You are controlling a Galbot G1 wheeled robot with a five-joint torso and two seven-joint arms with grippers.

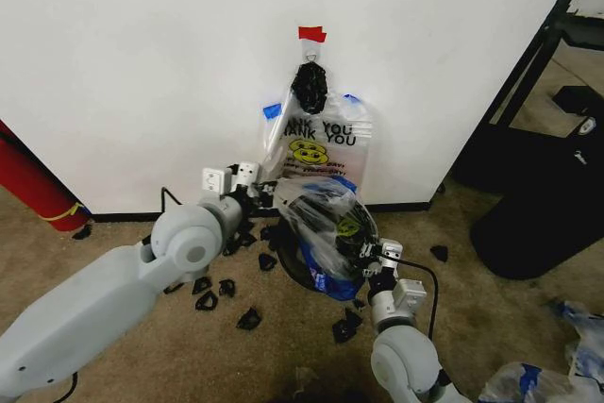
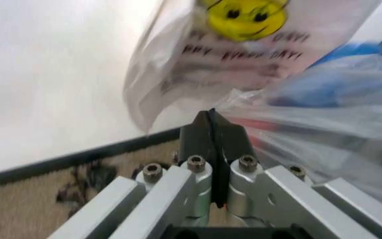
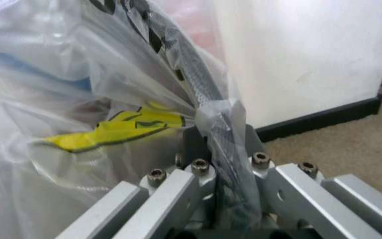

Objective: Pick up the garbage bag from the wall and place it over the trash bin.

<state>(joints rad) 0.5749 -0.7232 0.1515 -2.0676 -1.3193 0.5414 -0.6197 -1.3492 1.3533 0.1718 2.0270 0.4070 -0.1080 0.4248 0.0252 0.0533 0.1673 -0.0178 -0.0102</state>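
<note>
A clear plastic bag hanging on the white wall carries black capitals reading "YOU" twice, one line above the other, the words to their left cut to "NK" and "ANK", over a yellow smiley face. In the left wrist view, blurred slanted lines under the smiley end in "DAY!", with "EVERY" partly legible; the rest is unreadable.

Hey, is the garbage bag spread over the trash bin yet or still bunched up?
Spread. The garbage bag drapes over the trash bin, held taut between the left gripper and right gripper.
</note>
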